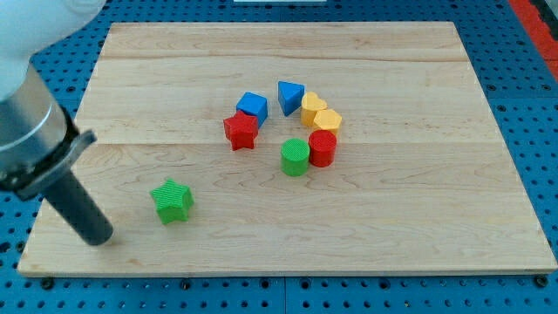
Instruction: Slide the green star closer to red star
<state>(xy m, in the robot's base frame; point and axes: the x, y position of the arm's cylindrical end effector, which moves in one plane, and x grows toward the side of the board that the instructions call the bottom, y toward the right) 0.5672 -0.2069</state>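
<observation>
Nearest the view's bottom, my tip (102,237) is seen planted on the wooden board (418,235), touching nothing, just to the view's left of the green star (172,201) with a small gap between them. The red star (241,131) is found well apart, up and to the view's right, touching the blue cube (253,106). A blue triangular block (290,95), two yellow blocks (320,114), a red cylinder (323,148) and a green cylinder (296,157) are ringed beside it.

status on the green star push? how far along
Done: nothing visible yet; the green star sits alone near the view's bottom left, well apart from the red star in the cluster. In hand: my tip is to its lower left, not touching. Left: the whole push up and right.
</observation>
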